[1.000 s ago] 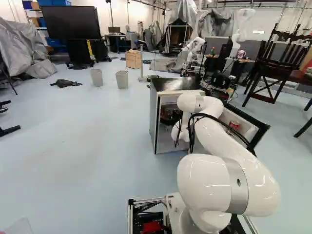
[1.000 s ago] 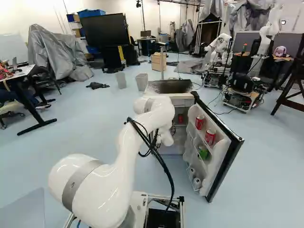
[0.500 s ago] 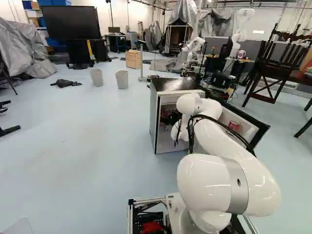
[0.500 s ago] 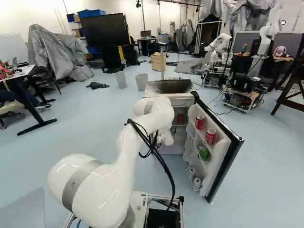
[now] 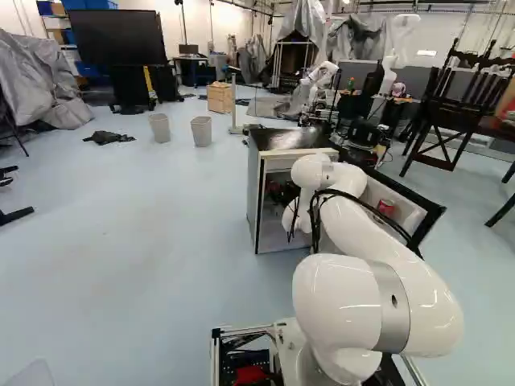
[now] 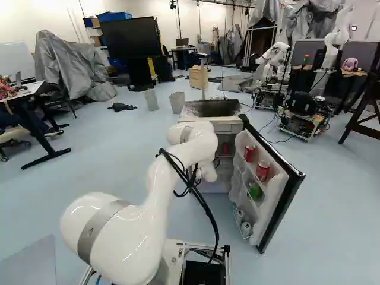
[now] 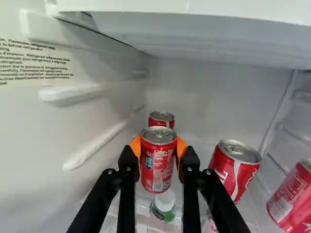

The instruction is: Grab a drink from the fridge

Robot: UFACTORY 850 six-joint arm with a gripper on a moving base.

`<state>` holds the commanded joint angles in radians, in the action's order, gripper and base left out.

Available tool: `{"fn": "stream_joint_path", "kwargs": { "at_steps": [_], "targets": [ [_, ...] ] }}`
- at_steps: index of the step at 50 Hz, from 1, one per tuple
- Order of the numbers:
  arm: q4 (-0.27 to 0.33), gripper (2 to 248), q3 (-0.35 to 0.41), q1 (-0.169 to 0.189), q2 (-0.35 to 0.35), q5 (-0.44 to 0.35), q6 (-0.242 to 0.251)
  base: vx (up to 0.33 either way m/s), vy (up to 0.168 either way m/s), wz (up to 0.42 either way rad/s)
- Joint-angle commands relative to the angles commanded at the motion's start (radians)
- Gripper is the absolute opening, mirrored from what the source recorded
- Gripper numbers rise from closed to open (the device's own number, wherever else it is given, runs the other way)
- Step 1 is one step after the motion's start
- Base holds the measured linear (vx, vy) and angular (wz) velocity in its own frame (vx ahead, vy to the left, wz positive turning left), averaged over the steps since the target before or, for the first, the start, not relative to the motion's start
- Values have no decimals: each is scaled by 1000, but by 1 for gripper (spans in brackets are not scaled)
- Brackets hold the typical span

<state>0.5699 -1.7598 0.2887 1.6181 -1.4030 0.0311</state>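
In the left base view, the dark body of my gripper [image 5: 285, 193] is partly visible inside the open fridge [image 5: 255, 197], its fingertips hidden. The wrist view has the gripper [image 7: 159, 154] shut on a red drink can [image 7: 158, 167], orange pads pressed to both sides of the upright can. Right behind it stands another red can [image 7: 161, 118]. Beside the fingers are a tilted-looking red can [image 7: 234, 170] and, farther off, one more [image 7: 293, 196]. A green container with a white cap [image 7: 163, 206] shows lower down, between the fingers.
A white shelf [image 7: 194, 34] spans above the cans, and the ribbed side wall [image 7: 43, 131] is close beside the gripper. The fridge door [image 6: 279, 205] stands open with red and green drinks in its racks. Another robot [image 6: 276, 59] stands beyond.
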Motion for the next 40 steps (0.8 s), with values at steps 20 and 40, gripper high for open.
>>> {"fn": "stream_joint_path", "kwargs": {
  "at_steps": [20, 40],
  "targets": [
    [0, 92, 36, 0, -38, 0, 0, 0, 0, 0],
    [0, 92, 155, 6, -118, 0, 0, 0, 0, 0]
  ]
}}
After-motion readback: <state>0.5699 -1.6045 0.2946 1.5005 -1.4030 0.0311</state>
